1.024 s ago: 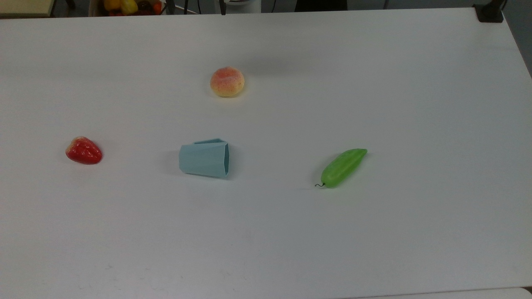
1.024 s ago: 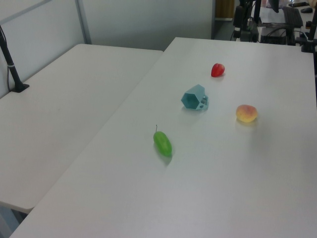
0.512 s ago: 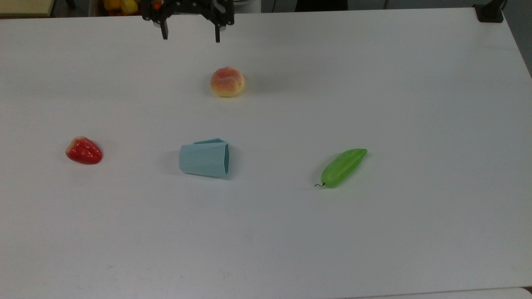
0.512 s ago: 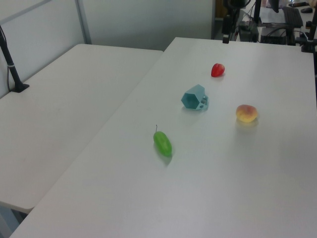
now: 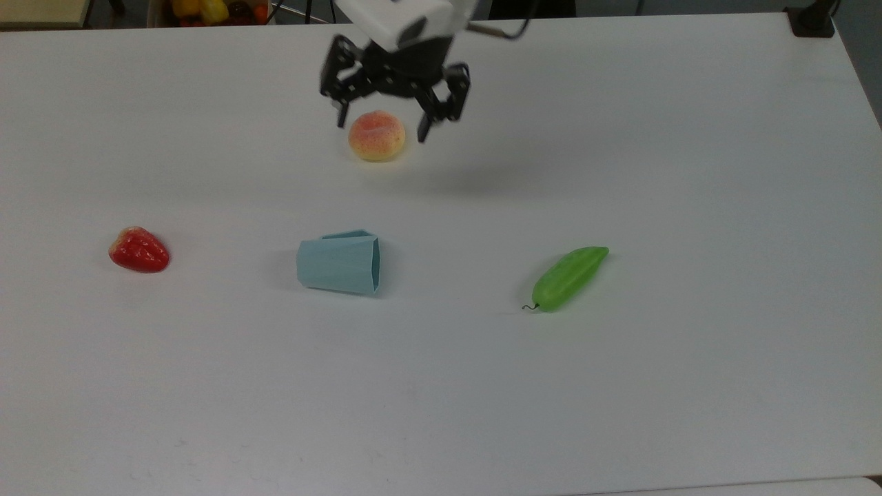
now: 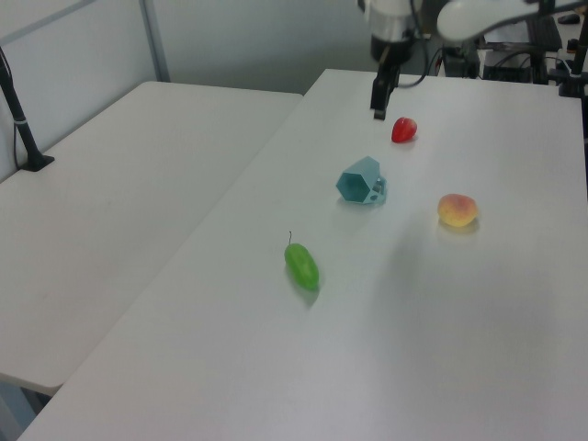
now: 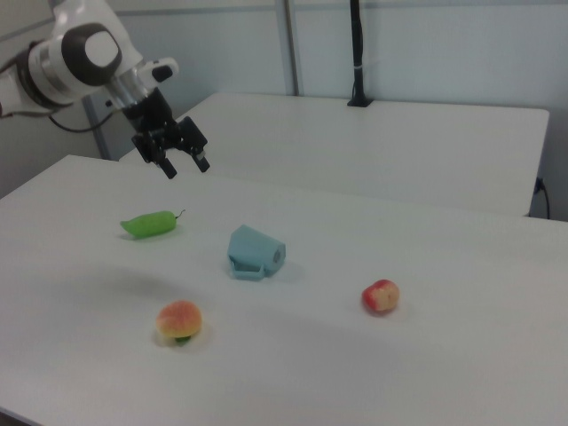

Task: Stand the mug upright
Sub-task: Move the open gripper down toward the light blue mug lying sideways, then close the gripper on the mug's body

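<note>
Top view shows the gripper (image 5: 380,129) hanging above the white table (image 5: 689,172) with its two black fingers (image 5: 340,117) spread wide apart and holding nothing; from this camera the fingertips sit on either side of the peach (image 5: 376,136), though the right view places the gripper (image 7: 183,165) high in the air, well apart from the peach (image 7: 179,321) and tilted, fingers pointing down and toward the right view's right. The white wrist above it is cut off by the top view's upper edge. In the left view the gripper (image 6: 378,96) appears as a dark narrow shape just beside the strawberry (image 6: 403,130), and its spread cannot be judged there. The mug (image 5: 340,264) lies on its side near the table's middle, open hexagonal rim toward the top view's right, narrower base toward the strawberry (image 5: 138,250); nothing can be seen inside it. A green pepper (image 5: 568,278) lies well apart on the top view's right.
</note>
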`<state>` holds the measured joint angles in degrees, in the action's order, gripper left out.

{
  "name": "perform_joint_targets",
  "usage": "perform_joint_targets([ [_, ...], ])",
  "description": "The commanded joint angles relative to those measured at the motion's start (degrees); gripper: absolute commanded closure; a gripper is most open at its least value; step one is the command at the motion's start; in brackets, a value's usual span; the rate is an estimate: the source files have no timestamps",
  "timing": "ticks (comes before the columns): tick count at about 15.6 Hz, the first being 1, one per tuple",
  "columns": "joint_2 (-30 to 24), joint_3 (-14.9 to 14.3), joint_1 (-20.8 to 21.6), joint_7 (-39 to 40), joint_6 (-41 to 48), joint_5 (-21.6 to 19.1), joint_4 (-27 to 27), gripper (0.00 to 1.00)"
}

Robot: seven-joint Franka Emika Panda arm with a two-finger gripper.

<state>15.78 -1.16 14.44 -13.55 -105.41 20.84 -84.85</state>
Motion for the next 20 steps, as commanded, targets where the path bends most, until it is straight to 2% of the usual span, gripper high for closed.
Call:
perform_joint_targets([
  [1,5.39,-0.51,2.26,-7.88,-4.62,3.94,0.74,0.00],
  [5,8.82,-0.60,2.17,-11.67,-9.63,6.84,0.13,0.00],
  [11,14.54,-0.95,1.64,-17.73,-15.08,14.22,-0.14,0.00],
  [15,17.00,-1.13,1.03,-21.07,-16.05,19.32,-0.93,0.00],
  [19,17.71,-1.21,-0.20,-21.96,-15.97,21.78,-2.07,0.00],
  [20,17.80,-1.21,-0.29,-21.96,-15.97,23.62,-2.33,0.00],
])
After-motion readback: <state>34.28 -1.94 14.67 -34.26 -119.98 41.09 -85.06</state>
